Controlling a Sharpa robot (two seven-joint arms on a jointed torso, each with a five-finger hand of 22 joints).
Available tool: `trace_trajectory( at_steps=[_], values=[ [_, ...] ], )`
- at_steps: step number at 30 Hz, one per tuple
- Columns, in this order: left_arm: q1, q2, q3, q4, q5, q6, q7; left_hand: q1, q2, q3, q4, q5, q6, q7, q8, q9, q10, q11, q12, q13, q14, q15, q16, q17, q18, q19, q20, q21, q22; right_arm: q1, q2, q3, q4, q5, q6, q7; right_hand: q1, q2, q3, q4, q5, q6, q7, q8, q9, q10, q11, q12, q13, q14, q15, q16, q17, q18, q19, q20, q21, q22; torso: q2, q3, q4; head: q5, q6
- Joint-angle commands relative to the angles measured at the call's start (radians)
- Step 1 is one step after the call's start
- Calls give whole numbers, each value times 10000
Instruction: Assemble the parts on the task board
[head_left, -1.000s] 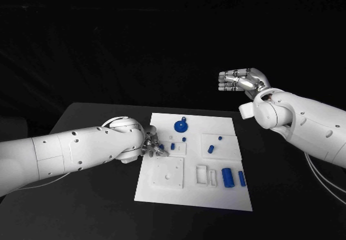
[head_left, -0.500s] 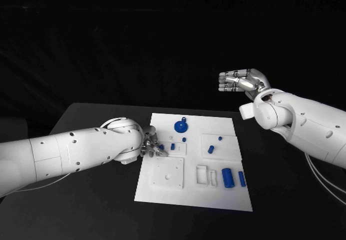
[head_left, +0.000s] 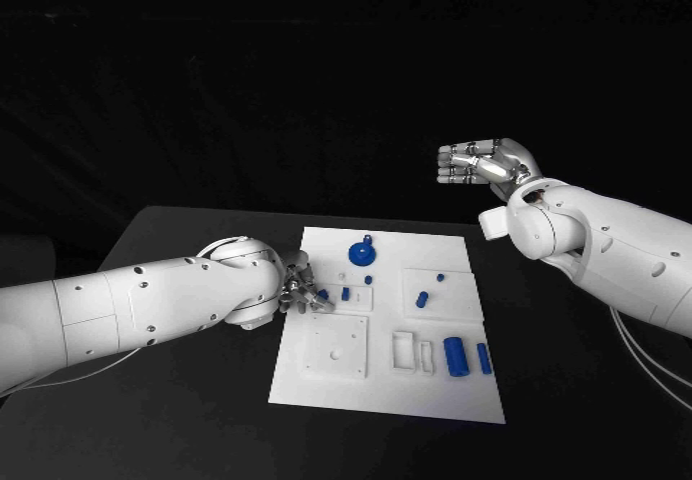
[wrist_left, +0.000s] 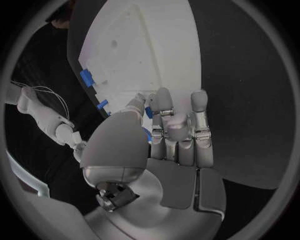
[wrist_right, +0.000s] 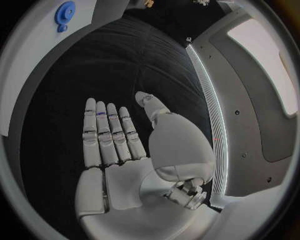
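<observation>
The white task board (head_left: 387, 385) lies in the middle of the black table. My left hand (head_left: 299, 289) rests at the board's left edge (wrist_left: 144, 50). Its thumb and a finger (wrist_left: 164, 107) close around a small blue part (head_left: 322, 295) (wrist_left: 149, 112). A round blue disc with a tab (head_left: 361, 249) (wrist_right: 64, 12) sits near the far edge. Small blue pegs (head_left: 346, 292) (head_left: 421, 297) stand mid-board. Two blue cylinders (head_left: 456, 355) lie at the right. My right hand (head_left: 483, 162) (wrist_right: 115, 135) hangs high above the far right, fingers straight, thumb apart, holding nothing.
White raised blocks (head_left: 335, 347) and slotted frames (head_left: 411, 350) sit on the board's near half. Dark table (head_left: 188, 400) shows on both sides of the board. My left forearm (head_left: 144, 305) stretches across the table's left side.
My left arm has shifted slightly while its hand stays at the board's left edge. The right hand has not moved.
</observation>
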Motion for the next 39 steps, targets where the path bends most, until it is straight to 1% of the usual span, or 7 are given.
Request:
trace_trajectory(
  at_steps=[1, 6, 12, 25, 32, 35, 39],
  values=[
    [-3, -15, 16, 56, 140, -365, 183, 59, -23, -27, -18, 15, -56, 8, 37, -85, 498, 49, -59, 10, -41, -2, -67, -30, -11, 47, -51, -82, 170, -8, 4, 5, -4, -59, 149, 79, 9, 80, -38, 4, 40, -74, 10, -36, -15, -55, 7, -41, -14, -67, 14, -59, -15, 55, -74, -14, 33, -14, -4, 3, 1, 19, 14],
    [-2, -28, 25, 62, 190, -472, 223, 60, -34, -32, 3, 11, -81, 20, 35, -188, 497, 55, -106, 7, -52, -1, -119, -81, -16, 58, -54, -119, 176, -10, 7, 5, -8, -59, 152, 75, 9, 80, -38, 4, 40, -74, 10, -36, -15, -55, 7, -41, -14, -67, 14, -59, -15, 55, -74, -14, 33, -14, -1, 7, -2, 21, 22],
    [-1, -31, 31, 55, 294, -563, 269, 92, -24, -35, 5, 7, -139, 48, 36, -477, 499, 68, -177, 8, -74, -2, -198, -135, -27, 78, -62, -193, 181, -15, 16, 5, -23, -59, 167, 63, 18, 92, -53, -28, 44, -104, 18, -39, -17, -65, 11, -41, -14, -77, 22, -59, -15, 55, -87, -12, 32, -15, 0, 7, -10, 25, 19],
    [0, -38, 36, 7, 556, -666, 323, 113, 0, -42, -2, -61, -312, 152, 31, -1784, 490, 114, -350, 12, -137, 8, -356, -293, -50, 79, -77, -288, 187, -51, 37, 5, -48, -62, 198, 29, 17, 87, -71, -39, 39, -154, 31, -40, -18, -97, 25, -44, -14, -125, 42, -61, -16, 42, -132, -2, 24, -16, 2, 6, -7, 28, 18],
    [0, -38, 37, -17, 659, -593, 298, 78, -23, -58, 2, -92, -359, 179, 25, -2001, 486, 126, -385, 16, -158, 10, -400, -344, -62, 70, -84, -298, 188, -58, 40, 5, -49, -67, 216, 7, 28, 86, -100, -48, 37, -229, 44, -43, -21, -128, 36, -43, -14, -158, 57, -62, -16, 39, -164, 6, 27, -15, 1, 3, -2, 24, 18],
    [0, -40, 37, -31, 719, -585, 280, 18, -69, -36, 117, -103, -376, 188, 35, -2060, 488, 128, -403, 21, -165, 6, -414, -359, -74, 69, -95, -303, 187, -61, 41, 5, -54, -70, 225, -2, 28, 86, -100, -48, 37, -229, 44, -43, -21, -128, 36, -43, -14, -158, 57, -62, -16, 39, -164, 6, 27, -15, 1, 1, -4, 17, 23],
    [1, -39, 38, -48, 830, -592, 269, -103, -94, 13, 423, 14, -422, 211, 25, -2173, 486, 137, -416, 32, -166, 4, -436, -385, -86, 79, -108, -308, 187, -64, 43, 5, -60, -80, 236, -9, 36, 91, -122, -55, 37, -235, 47, -42, -21, -133, 38, -40, -14, -169, 60, -60, -16, 39, -180, 10, 28, -15, 2, 3, -4, 17, 17]
  ],
)
